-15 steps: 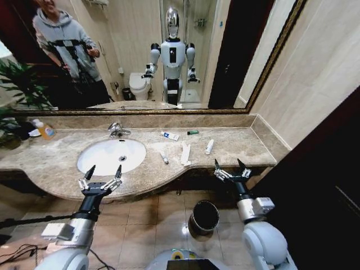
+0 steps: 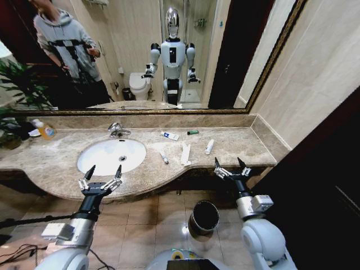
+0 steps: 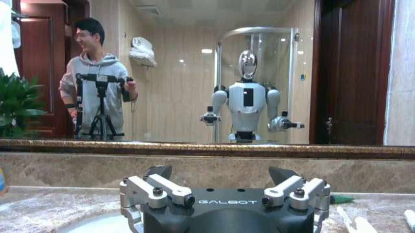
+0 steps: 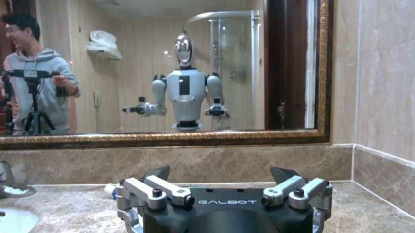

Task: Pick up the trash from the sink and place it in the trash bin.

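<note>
Two grippers hover at the front edge of the marble tabletop (image 2: 236, 147), neither touching anything. The left gripper (image 2: 101, 175) hangs just in front of the sink (image 2: 93, 160), its fingers spread wide and empty; the right gripper (image 2: 231, 167) sits at the tabletop's right front edge, its fingers spread the same way and holding nothing. Both point toward the mirror (image 2: 129, 50), a stance that reads as ready rather than reaching.

The trash lies not in the basin but on the tabletop to the right of it, between the two grippers and a little farther back. A white folded paper strip (image 2: 185, 153) lies nearest the front edge, with a small white tube (image 2: 163, 158) just beside it on the basin side and another white tube (image 2: 209, 146) on its other side. Behind them, close to the backsplash, lie a blue-and-white tube (image 2: 170, 135) and a tiny green-black piece (image 2: 193, 132). The pieces are apart from one another, so each probably needs its own pick.

The trash bin (image 2: 204, 217) stands on the floor below the tabletop's overhang, roughly under the litter and nearer the right arm, which likely makes that arm the handier one for the drop. An orange-labelled soap bottle (image 2: 43, 129) stands far off at the left end, beside a potted plant (image 2: 19, 93), and a chrome faucet (image 2: 117, 130) rises behind the basin. No piece has been lifted yet, so the task appears to be at its very start.
</note>
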Motion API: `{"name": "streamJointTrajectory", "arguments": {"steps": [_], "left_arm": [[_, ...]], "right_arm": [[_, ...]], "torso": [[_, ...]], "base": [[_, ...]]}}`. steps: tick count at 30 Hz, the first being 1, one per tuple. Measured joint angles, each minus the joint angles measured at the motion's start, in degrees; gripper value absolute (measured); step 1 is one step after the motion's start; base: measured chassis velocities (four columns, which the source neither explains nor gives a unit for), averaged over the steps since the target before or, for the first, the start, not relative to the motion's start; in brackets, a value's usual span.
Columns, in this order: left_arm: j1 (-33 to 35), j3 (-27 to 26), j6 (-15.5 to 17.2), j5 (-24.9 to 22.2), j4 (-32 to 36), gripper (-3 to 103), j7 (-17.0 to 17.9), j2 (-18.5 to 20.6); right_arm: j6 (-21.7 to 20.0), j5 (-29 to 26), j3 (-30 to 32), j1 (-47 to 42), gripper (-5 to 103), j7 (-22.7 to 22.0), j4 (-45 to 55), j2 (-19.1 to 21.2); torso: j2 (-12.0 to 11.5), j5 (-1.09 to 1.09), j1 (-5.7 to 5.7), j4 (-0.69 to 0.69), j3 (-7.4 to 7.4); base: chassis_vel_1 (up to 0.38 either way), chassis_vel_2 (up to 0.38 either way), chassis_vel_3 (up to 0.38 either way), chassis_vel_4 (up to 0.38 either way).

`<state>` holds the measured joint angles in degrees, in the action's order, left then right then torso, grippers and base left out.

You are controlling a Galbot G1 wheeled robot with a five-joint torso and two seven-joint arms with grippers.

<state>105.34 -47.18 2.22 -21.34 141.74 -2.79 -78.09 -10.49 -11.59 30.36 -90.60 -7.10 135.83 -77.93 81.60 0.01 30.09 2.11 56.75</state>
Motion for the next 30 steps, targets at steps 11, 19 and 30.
{"name": "streamJointTrajectory", "arguments": {"steps": [11, 19, 30], "left_arm": [[0.00, 0.00, 0.00, 0.00, 0.00, 100, 0.00, 0.00], [0.00, 0.00, 0.00, 0.00, 0.00, 100, 0.00, 0.00], [0.00, 0.00, 0.00, 0.00, 0.00, 100, 0.00, 0.00]], "right_arm": [[-0.22, -3.38, 1.02, -0.19, 100, 0.42, 1.92, 2.31], [-0.25, -3.94, 1.03, -0.88, 100, 0.50, 2.60, 1.86], [0.35, -3.29, 1.15, -1.23, 100, 1.84, 2.69, 2.11]], "torso": [[0.00, 0.00, 0.00, 0.00, 0.00], [0.00, 0.00, 0.00, 0.00, 0.00], [0.00, 0.00, 0.00, 0.00, 0.00]], "base": [[0.000, 0.000, 0.000, 0.000], [0.000, 0.000, 0.000, 0.000], [0.000, 0.000, 0.000, 0.000]]}}
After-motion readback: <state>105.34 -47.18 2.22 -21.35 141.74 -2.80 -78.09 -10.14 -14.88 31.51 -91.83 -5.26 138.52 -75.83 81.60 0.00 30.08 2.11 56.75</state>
